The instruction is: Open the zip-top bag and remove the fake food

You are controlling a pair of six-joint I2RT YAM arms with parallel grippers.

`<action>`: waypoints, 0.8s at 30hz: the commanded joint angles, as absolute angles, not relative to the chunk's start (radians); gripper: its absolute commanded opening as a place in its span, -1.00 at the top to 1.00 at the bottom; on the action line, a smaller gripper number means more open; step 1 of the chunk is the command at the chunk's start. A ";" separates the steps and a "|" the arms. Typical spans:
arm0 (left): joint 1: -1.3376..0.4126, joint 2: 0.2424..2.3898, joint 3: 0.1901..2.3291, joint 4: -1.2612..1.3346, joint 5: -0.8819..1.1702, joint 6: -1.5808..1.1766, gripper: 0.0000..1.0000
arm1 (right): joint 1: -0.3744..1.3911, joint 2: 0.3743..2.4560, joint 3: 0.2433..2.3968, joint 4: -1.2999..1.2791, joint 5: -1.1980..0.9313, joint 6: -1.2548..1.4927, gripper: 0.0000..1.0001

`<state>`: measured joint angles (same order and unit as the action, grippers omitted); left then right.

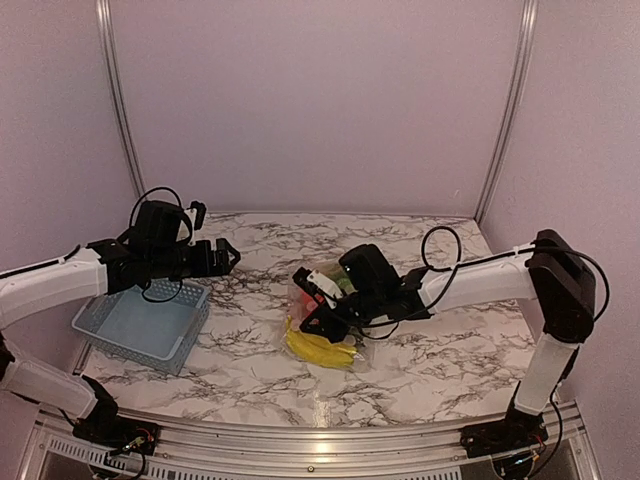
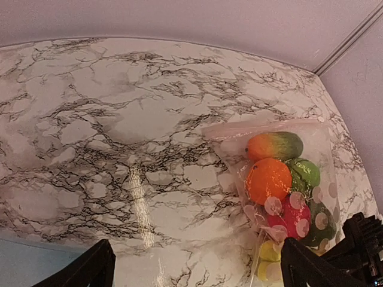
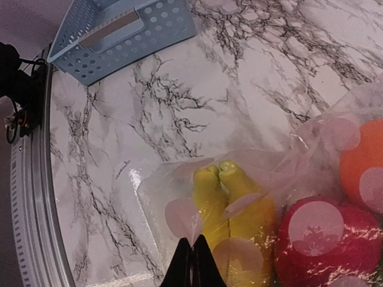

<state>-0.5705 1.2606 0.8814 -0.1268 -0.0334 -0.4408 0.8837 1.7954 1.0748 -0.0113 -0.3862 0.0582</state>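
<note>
The clear zip-top bag with pink dots lies at the table's middle, full of fake food: yellow banana, orange ball, red fruit, green vegetables. My right gripper is over the bag's near end. In the right wrist view it is shut, pinching the bag's film just beside the banana. My left gripper hovers left of the bag, above the basket's far edge. It is wide open and empty, with the bag ahead to its right.
A light blue perforated basket stands at the near left, under the left arm; it also shows in the right wrist view. The marble tabletop ends at a metal rail along the front. Pink walls close in the back and sides.
</note>
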 commanded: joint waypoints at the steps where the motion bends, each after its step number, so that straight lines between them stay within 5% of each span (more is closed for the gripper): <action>1: -0.574 1.310 0.875 -0.067 0.061 -0.433 -0.98 | 0.909 1.730 0.999 0.086 -0.466 0.118 0.55; 4: -0.575 1.347 0.887 -0.064 0.087 -0.435 -0.98 | 0.889 1.657 0.978 0.094 -0.444 0.140 -0.31; 8: -0.575 1.352 0.884 -0.046 0.108 -0.439 -0.98 | 0.785 1.545 0.952 0.151 -0.488 0.215 -0.75; 16: -0.575 1.338 0.880 -0.052 0.112 -0.429 -0.98 | 0.482 1.534 0.941 0.145 -0.447 0.373 -0.81; 24: -0.575 1.328 0.881 -0.055 0.099 -0.430 -0.98 | 0.383 1.708 1.027 0.086 -0.394 0.412 -0.88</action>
<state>-0.5705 1.3491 0.8814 -0.0635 0.0971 -0.4404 0.4095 1.6272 0.9691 0.1207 -0.4103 0.3664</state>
